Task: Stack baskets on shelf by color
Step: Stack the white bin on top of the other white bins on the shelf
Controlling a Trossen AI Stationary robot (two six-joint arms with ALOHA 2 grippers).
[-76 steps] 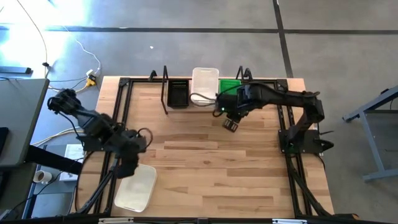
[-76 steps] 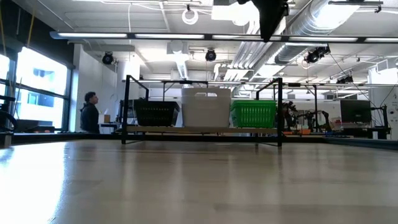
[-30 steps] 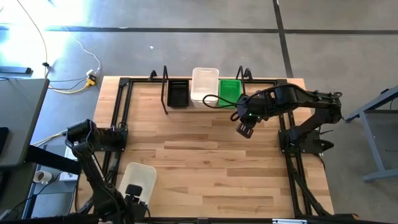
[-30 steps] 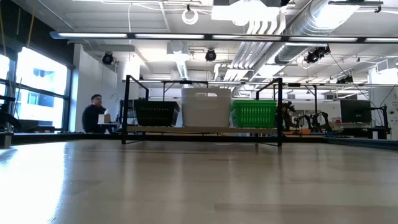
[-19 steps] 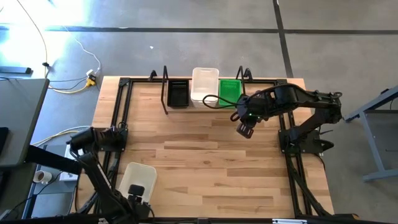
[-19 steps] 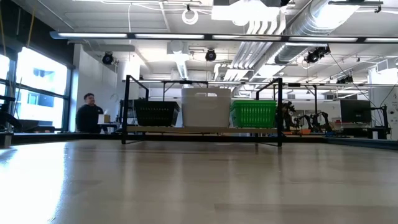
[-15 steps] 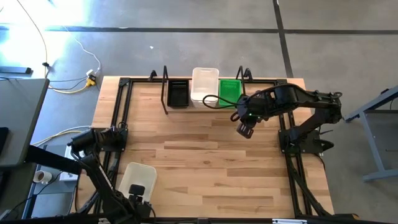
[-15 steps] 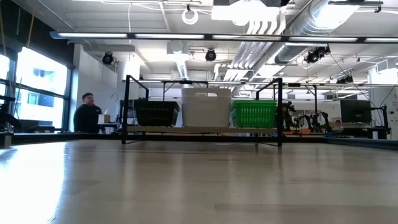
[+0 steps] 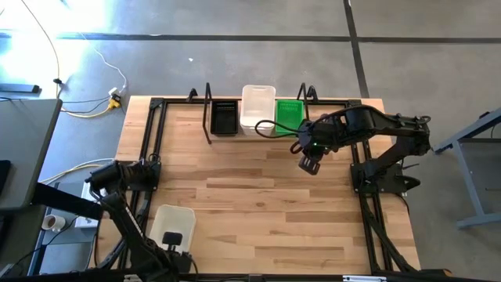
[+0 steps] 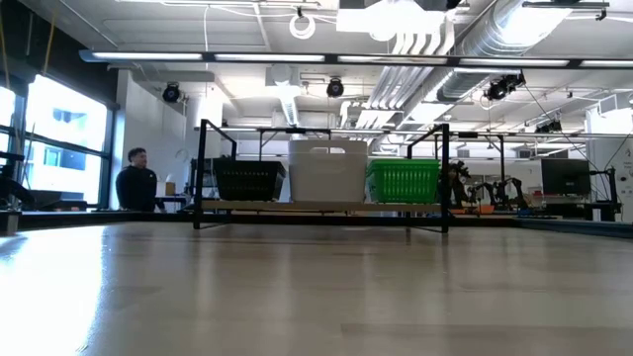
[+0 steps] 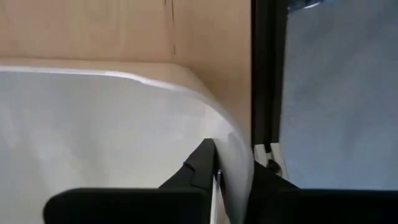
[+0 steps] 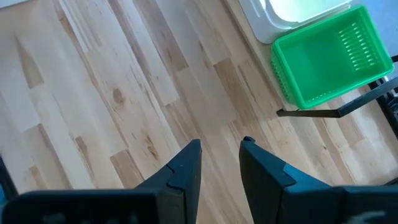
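A white basket point(image 9: 174, 219) lies on the table near its front left corner, open side up. My left gripper point(image 9: 172, 239) points down into the basket's near end and is shut on its wall point(image 11: 230, 177). On the shelf point(image 9: 258, 135) at the far edge stand a black basket point(image 9: 225, 117), a white basket point(image 9: 257, 106) and a green basket point(image 9: 289, 113); the low view shows them side by side point(image 10: 327, 170). My right gripper point(image 9: 311, 164) hovers open over bare wood in front of the green basket point(image 12: 329, 59). My left gripper pinches the white basket's wall point(image 11: 233, 152) just below a rounded corner of the rim, with one finger point(image 11: 200, 168) inside the basket and the other point(image 11: 264, 183) outside. The fingers come from above, pointing down. The basket rests flat on the table.
Black frame rails run along the table's left side point(image 9: 145, 188), close to the held basket point(image 11: 267, 74), and along its right side point(image 9: 364, 196). Bare wood lies between the near basket and the shelf. A person point(image 10: 134, 183) stands in the room beyond the table.
My left arm has sunk, bringing its gripper down onto the near end of the white basket, which has stayed where it was on the table.
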